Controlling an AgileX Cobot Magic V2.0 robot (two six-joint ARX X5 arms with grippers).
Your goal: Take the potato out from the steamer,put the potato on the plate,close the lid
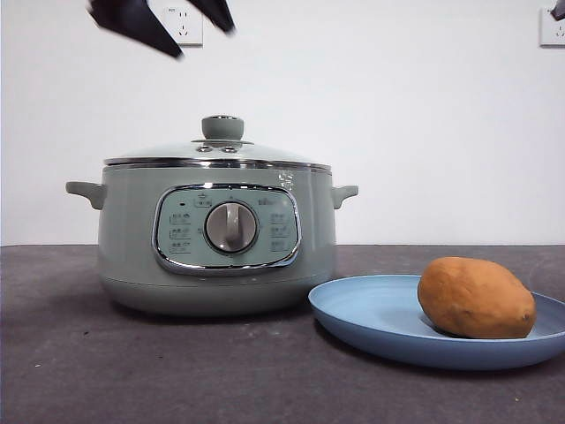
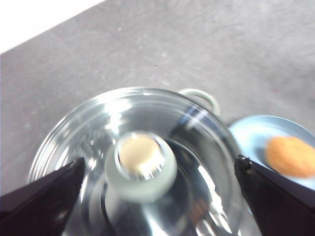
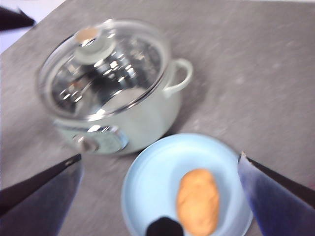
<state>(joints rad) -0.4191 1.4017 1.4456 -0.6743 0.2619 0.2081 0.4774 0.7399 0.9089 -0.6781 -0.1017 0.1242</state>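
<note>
1. Front view – the large round pale sage-green steamer (image 1: 216, 238) is sitting on the dark grey table (image 1: 106, 371), with the domed glass lid with chrome rim and pale-green knob (image 1: 221, 148) seated flat on its rim. The orange-brown oval potato (image 1: 477, 298) is lying on the shallow light-blue plate (image 1: 371, 318), just beside the pot. Two black jaw tips of the left gripper (image 1: 181, 26) are hanging spread high above the lid, touching nothing. White wall socket (image 1: 184, 25) behind them.

2. Left wrist view – the left gripper (image 2: 157, 172) is hovering over the lid (image 2: 88, 132), jaws wide apart on either side of the knob, empty. Potato (image 2: 291, 156) on plate (image 2: 251, 137) showing off to the side.

3. Right wrist view – the right gripper (image 3: 160, 164) is hanging above the plate (image 3: 152, 187), jaws spread, holding nothing. Potato (image 3: 198, 200) resting inside the plate; steamer (image 3: 138, 123) near it, lid (image 3: 103, 69) on.

4. Progress, judging from this – all three steps are looking done: potato out, plated, lid closed. Nothing seems left but clearing both arms away.
</note>
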